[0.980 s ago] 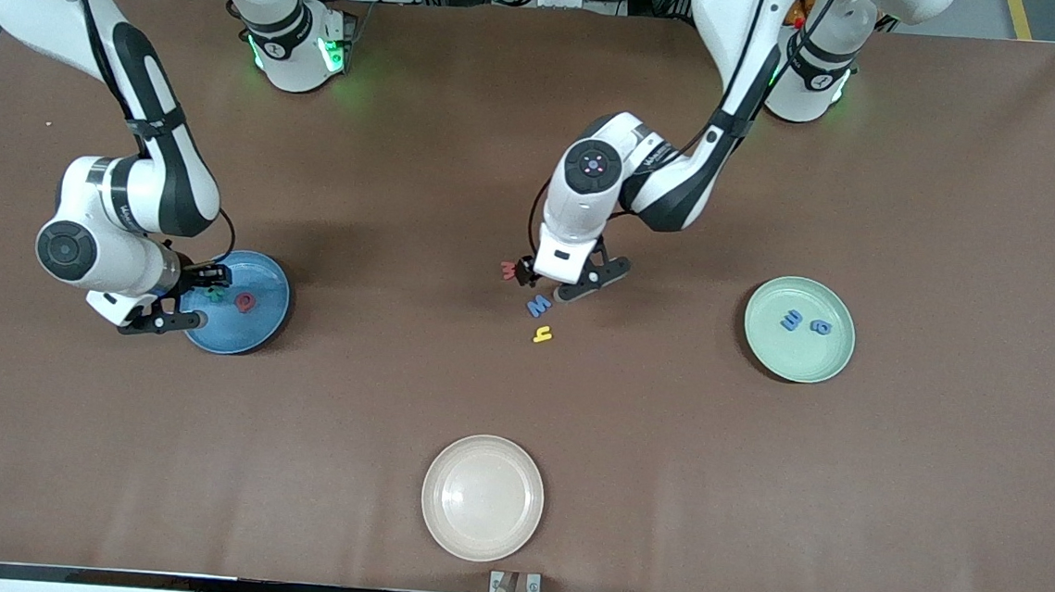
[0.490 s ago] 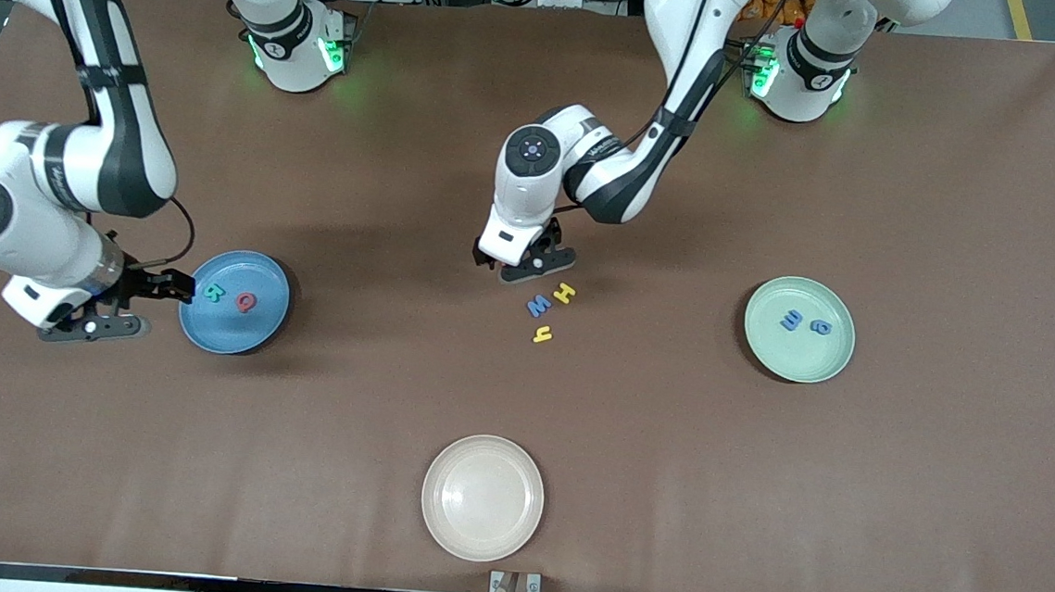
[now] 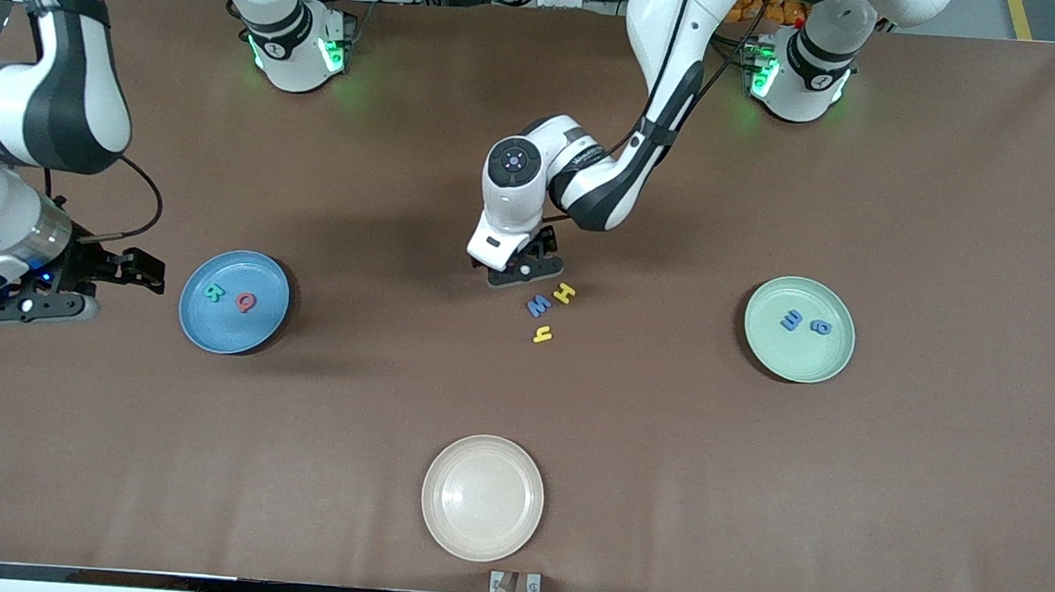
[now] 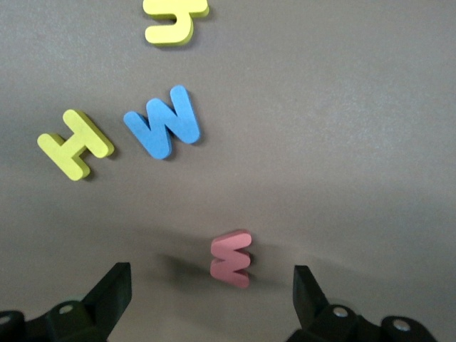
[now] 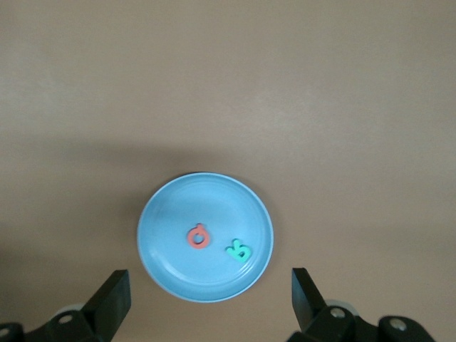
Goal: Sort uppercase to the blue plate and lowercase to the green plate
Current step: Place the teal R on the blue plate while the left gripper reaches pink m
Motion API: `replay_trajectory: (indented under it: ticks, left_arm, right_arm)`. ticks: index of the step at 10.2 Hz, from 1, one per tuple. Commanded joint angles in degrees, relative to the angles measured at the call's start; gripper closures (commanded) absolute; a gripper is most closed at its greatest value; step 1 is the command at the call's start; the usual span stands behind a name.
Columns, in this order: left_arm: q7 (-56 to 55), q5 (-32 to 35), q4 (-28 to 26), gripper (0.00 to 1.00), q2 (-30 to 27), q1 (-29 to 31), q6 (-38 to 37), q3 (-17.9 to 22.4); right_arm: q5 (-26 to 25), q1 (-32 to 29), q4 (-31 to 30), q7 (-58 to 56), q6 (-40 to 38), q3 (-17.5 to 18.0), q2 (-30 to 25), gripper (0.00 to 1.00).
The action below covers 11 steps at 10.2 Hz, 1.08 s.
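I am hovering the left tool [image 4: 211, 299] low over the small red foam m [image 4: 231, 258], fingers spread wide so the letter is sitting between them, not yet pinched. It is lying on the brown table [image 3: 755, 498], beside the blue foam W [image 3: 539, 305], yellow foam H [image 3: 565, 292] and yellow foam h [image 3: 542, 335], all unsorted mid-table. I judge the m is my next pick for the pale green round plate [image 3: 827, 362], which is already carrying two blue lowercase letters [image 3: 805, 323]. My right tool [image 3: 73, 287], spread and empty, is moving up and away from the blue round plate [image 3: 214, 330], where the teal R [image 3: 214, 292] and red Q [image 3: 247, 301] are resting.
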Motion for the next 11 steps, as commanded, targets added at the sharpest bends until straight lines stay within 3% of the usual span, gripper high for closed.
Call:
replay_trajectory:
  ticks: [1, 5, 8, 11]
  left_arm:
    - [1.03, -1.56, 2.93, 0.01, 2.08, -1.15, -1.45, 1.62]
    - [0.85, -3.32, 4.61, 0.14, 4.19, -3.26, -1.45, 4.0]
    - [0.76, -3.84, 4.61, 0.33, 4.36, -3.79, -1.45, 4.0]
    - [0.85, -4.02, 4.61, 0.53, 4.37, -3.97, -1.45, 4.44]
  right_arm:
    - [1.97, -0.2, 0.97, -0.91, -2.57, 0.37, -1.69, 0.0]
    - [2.23, -0.9, 0.97, -1.08, -3.97, 1.08, -6.08, 0.0]
    - [3.11, -1.17, 0.97, -0.91, -7.05, 0.81, -9.86, 0.0]
    - [3.02, -0.91, 1.93, -0.82, -7.84, 0.46, -10.32, 0.0]
